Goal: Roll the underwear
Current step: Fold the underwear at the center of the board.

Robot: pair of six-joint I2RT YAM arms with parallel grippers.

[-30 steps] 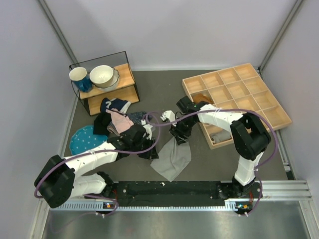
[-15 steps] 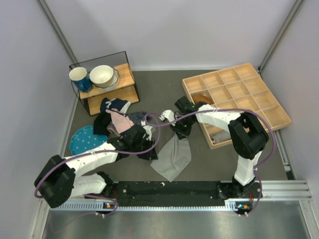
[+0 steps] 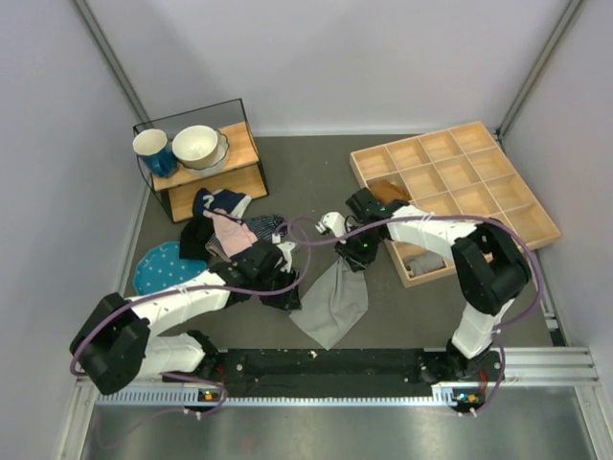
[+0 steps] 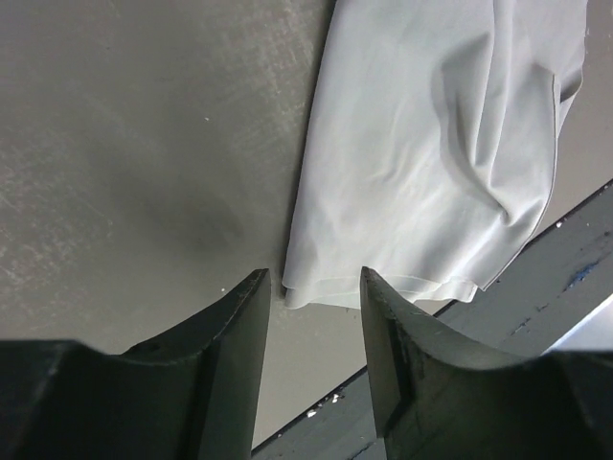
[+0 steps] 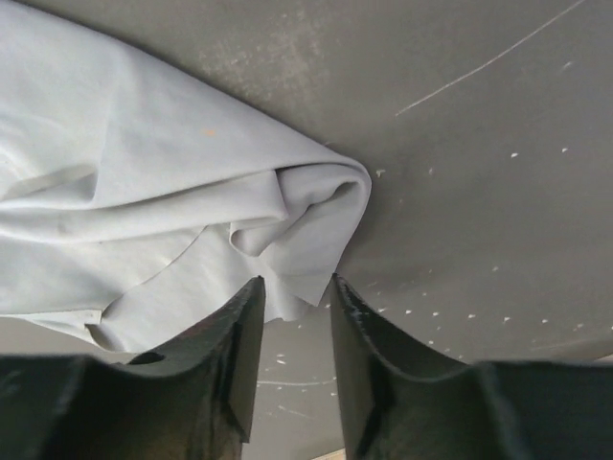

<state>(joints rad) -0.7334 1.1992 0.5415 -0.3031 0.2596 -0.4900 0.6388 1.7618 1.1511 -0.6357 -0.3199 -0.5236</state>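
Observation:
The grey underwear (image 3: 333, 303) lies spread on the dark table between the two arms. In the left wrist view it (image 4: 431, 144) is pale grey with folds, its near corner just ahead of the fingertips. My left gripper (image 4: 314, 278) is open and empty at the cloth's left edge (image 3: 292, 292). In the right wrist view the underwear (image 5: 172, 220) has a bunched fold at its right end. My right gripper (image 5: 295, 283) is open, its tips just at the cloth's top corner (image 3: 352, 259), holding nothing.
A pile of dark and pink clothes (image 3: 225, 235) lies behind the left arm. A teal dotted cloth (image 3: 158, 268) lies at the left. A wooden shelf (image 3: 206, 168) holds a mug and bowl. A wooden compartment tray (image 3: 455, 187) stands at the right. A black rail (image 3: 326, 364) runs along the near edge.
My right gripper has moved a little right and toward the near side, onto the cloth's top corner. My left gripper has come down slightly at the cloth's left edge. The underwear lies about as before.

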